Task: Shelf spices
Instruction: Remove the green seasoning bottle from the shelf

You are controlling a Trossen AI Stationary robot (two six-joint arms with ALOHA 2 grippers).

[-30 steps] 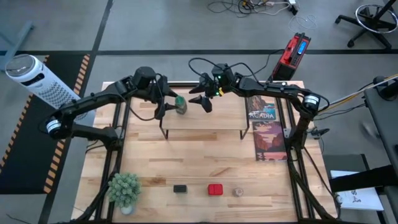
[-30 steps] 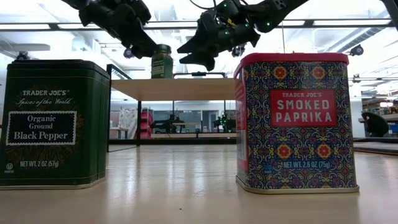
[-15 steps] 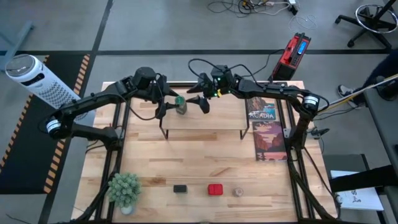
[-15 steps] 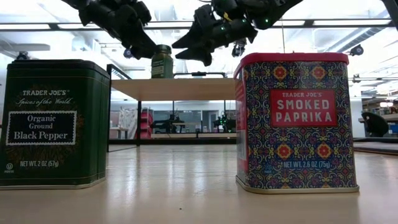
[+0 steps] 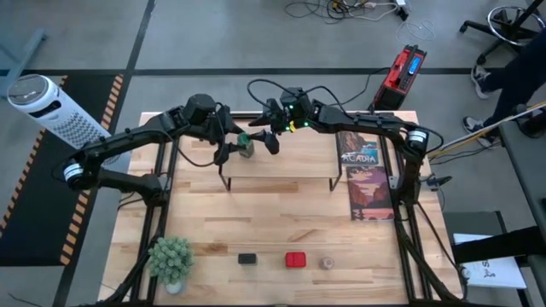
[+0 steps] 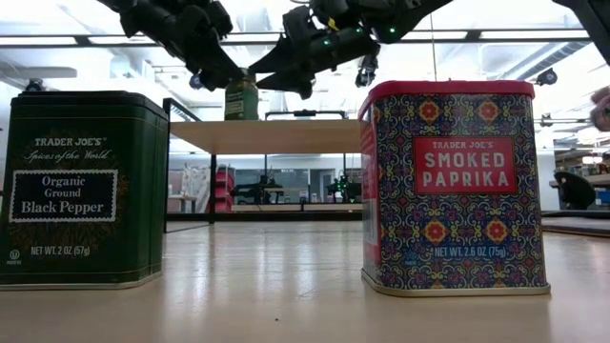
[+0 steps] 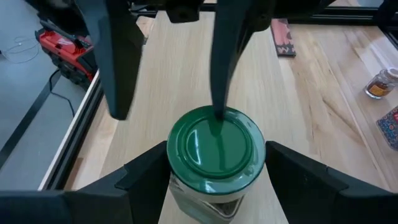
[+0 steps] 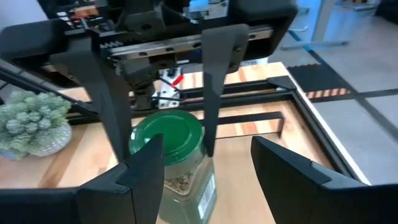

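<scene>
I am standing the green-capped jar (image 5: 246, 144) on the shelf (image 5: 281, 164), my left end effector (image 5: 234, 142) gripping its sides while my right end effector (image 5: 261, 136) is hovering spread beside it; black pepper tin (image 5: 246, 258), paprika tin (image 5: 295, 259) and round jar (image 5: 327, 263) are waiting on the worktop (image 5: 273, 222).

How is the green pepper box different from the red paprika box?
The black pepper tin is dark green and plain; the paprika tin is red with a busy flower pattern. The pepper's label is dark, the paprika's red. Both are square tins standing upright on the table.
</scene>
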